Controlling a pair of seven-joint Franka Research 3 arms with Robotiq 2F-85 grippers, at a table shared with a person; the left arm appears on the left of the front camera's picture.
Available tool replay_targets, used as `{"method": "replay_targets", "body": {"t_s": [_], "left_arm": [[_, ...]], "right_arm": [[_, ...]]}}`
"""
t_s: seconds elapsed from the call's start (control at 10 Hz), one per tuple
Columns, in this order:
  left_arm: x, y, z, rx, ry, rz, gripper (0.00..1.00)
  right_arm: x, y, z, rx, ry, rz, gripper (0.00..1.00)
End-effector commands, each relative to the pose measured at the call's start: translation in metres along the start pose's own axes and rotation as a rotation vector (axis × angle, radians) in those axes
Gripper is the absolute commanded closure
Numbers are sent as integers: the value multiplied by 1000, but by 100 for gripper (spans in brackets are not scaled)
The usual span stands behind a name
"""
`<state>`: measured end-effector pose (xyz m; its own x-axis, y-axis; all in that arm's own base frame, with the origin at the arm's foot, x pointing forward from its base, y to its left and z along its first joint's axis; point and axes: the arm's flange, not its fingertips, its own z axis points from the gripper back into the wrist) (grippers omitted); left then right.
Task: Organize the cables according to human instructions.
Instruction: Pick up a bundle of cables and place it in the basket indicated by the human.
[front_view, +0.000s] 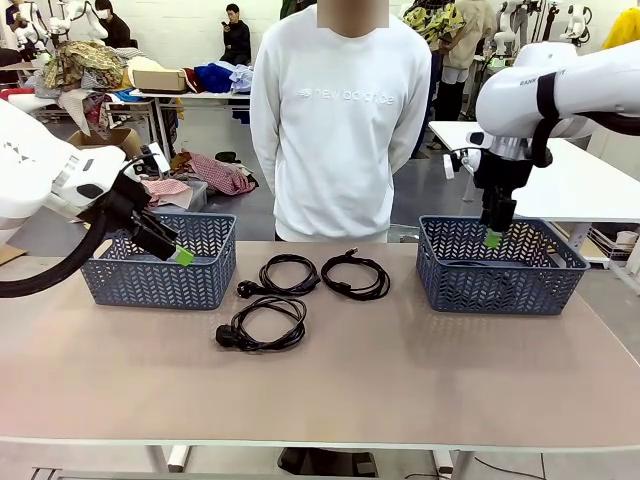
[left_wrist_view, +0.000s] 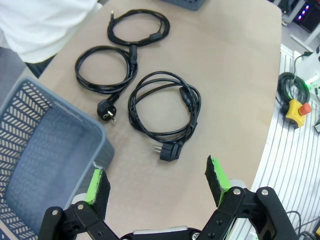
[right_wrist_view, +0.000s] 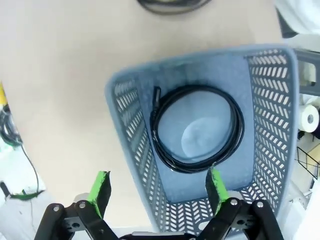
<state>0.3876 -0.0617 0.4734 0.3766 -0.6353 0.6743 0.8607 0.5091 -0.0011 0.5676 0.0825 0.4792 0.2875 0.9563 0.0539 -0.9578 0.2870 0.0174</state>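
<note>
- The bench (front_view: 420, 390) carries everything. The left basket (front_view: 150, 280) is your landmark on it and looks bare inside.
- The right basket (front_view: 500, 285) stands well apart from the left basket, at the bench's other end.
- The left gripper (left_wrist_view: 157, 180) hangs at the left basket's near corner, on the cable side, with its jaws spread wide and nothing in them.
- The right gripper (right_wrist_view: 157, 187) is far from the left basket, poised over the right basket, likewise spread and empty.
- One cable (right_wrist_view: 155, 100) lies coiled flat in the right basket. That is the cable farthest from the left basket.
- Three cables lie on the bench between the baskets:
  - a round-plug coil (left_wrist_view: 107, 112) just beside the left basket
  - an angled-plug coil (left_wrist_view: 169, 151) near it, on the robot's side
  - a third coil (left_wrist_view: 159, 31) farther off
- Risk: the round-plug coil and the third coil lie so close they may touch, so lifting one could drag the other.
- Risk: pinching a single strand would likely let the coil unwind and trail.
- Risk: a dangling plug could snag in the left basket's lattice.
- Risk: no pointing hand is visible, so you could choose the wrong basket. Wait for a clear sign.
</note>
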Motion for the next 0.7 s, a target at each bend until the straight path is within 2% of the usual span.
{"method": "replay_targets", "body": {"t_s": [0.0, 0.3, 0.6], "left_arm": [[-1, 1, -1, -15, -18, -16, 0], [-1, 1, -1, -15, -18, -16, 0], [-1, 1, -1, -15, -18, -16, 0]], "right_arm": [[9, 46, 6, -57, -60, -80, 0], [24, 100, 0, -80, -143, -135, 0], [32, 144, -26, -108, -256, -150, 0]]}}
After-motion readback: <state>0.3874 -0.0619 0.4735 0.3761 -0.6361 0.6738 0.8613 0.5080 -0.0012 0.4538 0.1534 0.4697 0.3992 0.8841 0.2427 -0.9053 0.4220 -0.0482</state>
